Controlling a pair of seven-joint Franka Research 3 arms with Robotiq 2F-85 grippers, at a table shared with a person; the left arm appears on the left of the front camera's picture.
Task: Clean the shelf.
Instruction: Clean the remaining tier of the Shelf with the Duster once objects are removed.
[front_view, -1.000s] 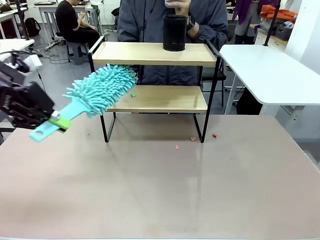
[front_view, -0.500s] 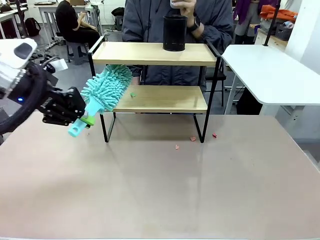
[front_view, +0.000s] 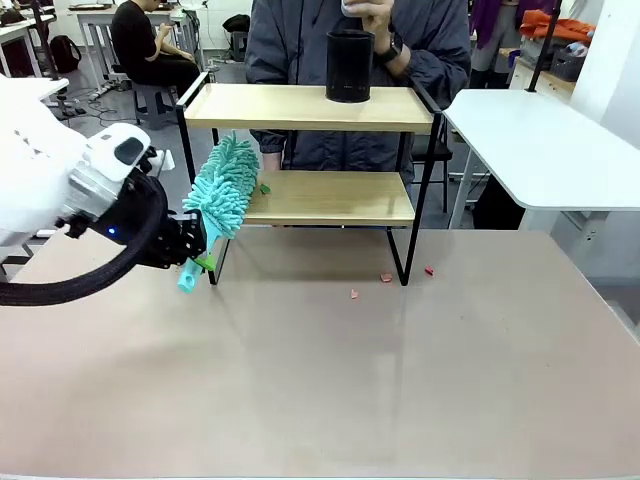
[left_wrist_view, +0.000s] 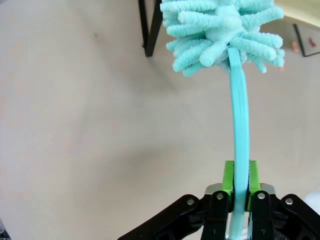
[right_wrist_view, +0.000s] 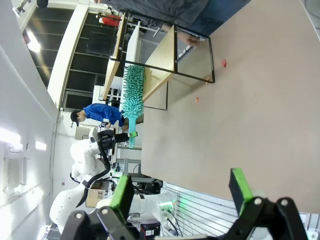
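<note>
The shelf (front_view: 330, 198) stands at the table's far side, two light wooden boards in a thin black frame; it also shows in the right wrist view (right_wrist_view: 165, 55). My left gripper (front_view: 196, 255) is shut on the handle of a teal fluffy duster (front_view: 224, 185), whose head lies against the left end of the lower board. From the left wrist, the green pads (left_wrist_view: 228, 176) pinch the teal handle (left_wrist_view: 240, 120) below the fluffy head (left_wrist_view: 225, 25). A small green scrap (front_view: 265, 188) sits on the lower board beside the duster. My right gripper (right_wrist_view: 182, 192) is open, high above the table.
A black cylinder cup (front_view: 349, 65) stands on the top board, in front of a person (front_view: 300, 40) behind the shelf. Small red scraps (front_view: 386, 277) lie on the table near the shelf's right legs. A white side table (front_view: 540, 140) stands at the right.
My left arm has swung right towards the shelf, turning the duster from slanted to nearly upright, with its head drawn to the lower board's left end.
</note>
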